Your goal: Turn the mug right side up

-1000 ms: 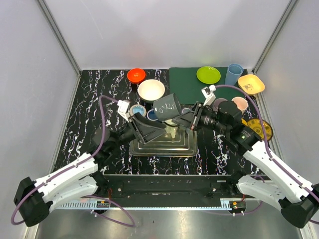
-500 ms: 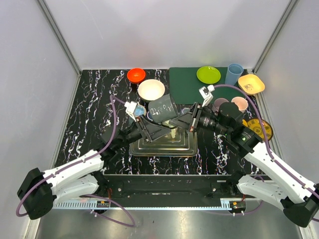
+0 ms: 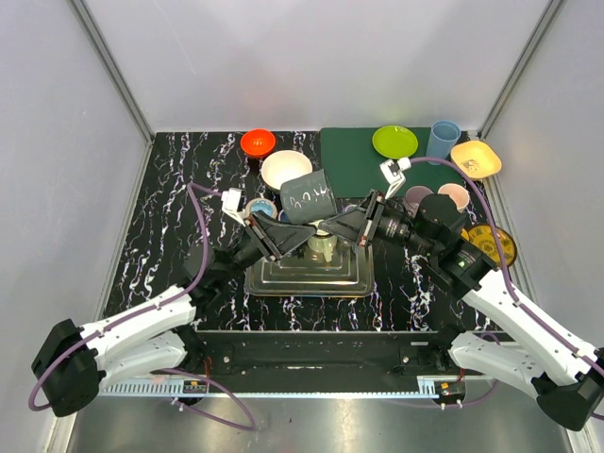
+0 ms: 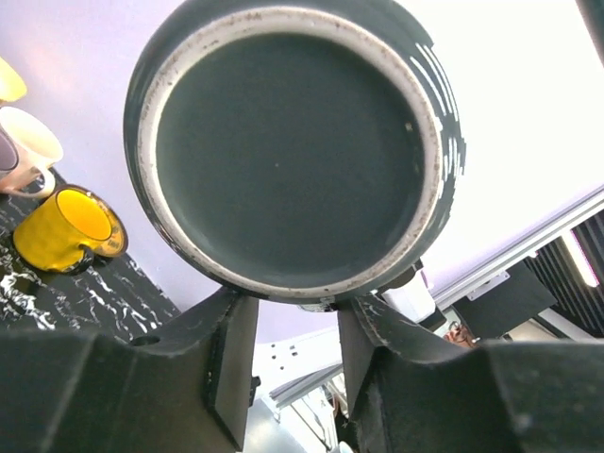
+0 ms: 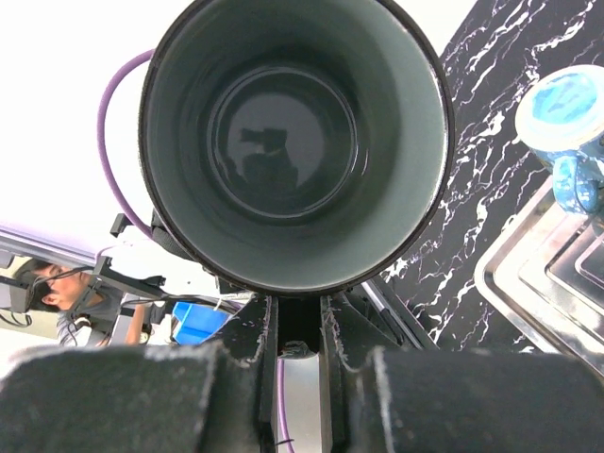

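Observation:
A dark grey mug [image 3: 310, 196] hangs tilted above the tray, held up between my two arms. The left wrist view looks at its flat base [image 4: 293, 142]; the right wrist view looks straight into its open mouth [image 5: 293, 142]. My right gripper [image 3: 342, 225] comes from the right and is shut just below the rim [image 5: 297, 302], apparently on the handle. My left gripper [image 3: 286, 231] reaches in from the left, its fingertips [image 4: 297, 307] just below the mug's lower wall. Daylight shows between its jaws. What lies at their very tips is hidden.
A steel tray [image 3: 274, 283] with a small pale cup [image 3: 323, 247] lies under the mug. Behind are a blue mug [image 3: 261, 209], a white bowl [image 3: 286, 170], an orange bowl [image 3: 257, 142] and a green mat [image 3: 354, 165]. Cups, plates and a yellow mug [image 3: 493, 243] crowd the right.
My left gripper has come in close under the mug and its jaws have narrowed a lot. The mug has tipped a little. The right gripper has kept its hold.

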`<state>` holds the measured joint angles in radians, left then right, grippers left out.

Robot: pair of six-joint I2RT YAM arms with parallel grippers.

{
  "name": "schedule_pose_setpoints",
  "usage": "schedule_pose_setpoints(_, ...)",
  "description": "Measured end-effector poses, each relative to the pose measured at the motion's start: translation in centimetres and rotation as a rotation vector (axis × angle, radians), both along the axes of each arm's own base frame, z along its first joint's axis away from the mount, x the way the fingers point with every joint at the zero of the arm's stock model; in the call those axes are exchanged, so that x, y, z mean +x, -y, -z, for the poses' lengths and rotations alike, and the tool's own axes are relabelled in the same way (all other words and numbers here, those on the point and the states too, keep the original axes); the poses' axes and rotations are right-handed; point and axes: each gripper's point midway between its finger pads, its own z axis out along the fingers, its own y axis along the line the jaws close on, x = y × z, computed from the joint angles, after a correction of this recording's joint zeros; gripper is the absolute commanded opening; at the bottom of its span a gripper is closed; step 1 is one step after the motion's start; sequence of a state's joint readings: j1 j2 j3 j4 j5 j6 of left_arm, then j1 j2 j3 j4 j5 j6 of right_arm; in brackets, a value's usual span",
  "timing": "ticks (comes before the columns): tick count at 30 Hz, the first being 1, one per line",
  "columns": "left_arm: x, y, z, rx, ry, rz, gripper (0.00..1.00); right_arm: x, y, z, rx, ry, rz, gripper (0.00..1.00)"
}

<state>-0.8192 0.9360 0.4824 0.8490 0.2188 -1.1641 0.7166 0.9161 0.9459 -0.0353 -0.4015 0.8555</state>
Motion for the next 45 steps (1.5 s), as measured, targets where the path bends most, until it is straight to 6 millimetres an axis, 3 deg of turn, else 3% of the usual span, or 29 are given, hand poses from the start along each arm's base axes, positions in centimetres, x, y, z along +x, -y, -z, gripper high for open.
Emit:
schedule_pose_setpoints(12,-0.2,-0.4,-1.3,-0.061,0.005,0.001,0.41,0.2,-0.1,-0.5,0.016,0.027,0.01,0.0)
schedule_pose_setpoints(15,-0.2,-0.4,-1.4,-0.068,0.002,0.004,0.32,0.2,-0.1,-0.5,0.018,0.036,0.011,0.0)
schedule_pose_setpoints(18,-0.2,-0.3,-1.4,-0.076,-0.007,0.012,0.03,0.3,-0.1,-0.6,0.016,0.047,0.013,0.0)
schedule_pose_setpoints(27,0.0,0.0,-1.3,-0.074,-0.025,0.023,0.0,0.8,0.1,-0.2,-0.018,0.101,0.036,0.01)
schedule_pose_setpoints(34,-0.8,-0.7,-0.8,0.086,0.006,-0.022,0.0,0.1,-0.2,0.4,-0.056,0.13,0.01,0.18)
schedule_pose_setpoints(39,-1.9,-2.2,-0.1,0.164,0.056,-0.064,0.0,-0.9,-1.3,1.7,-0.089,0.115,-0.062,0.4)
schedule_pose_setpoints(42,-1.8,-3.4,0.9,0.237,0.095,-0.122,0.0,-0.8,-1.3,3.3,-0.133,0.065,-0.072,0.47)
schedule_pose_setpoints(45,-1.7,-4.8,1.4,0.285,0.126,-0.179,0.0,-0.6,-1.4,4.1,-0.154,0.041,-0.073,0.47)
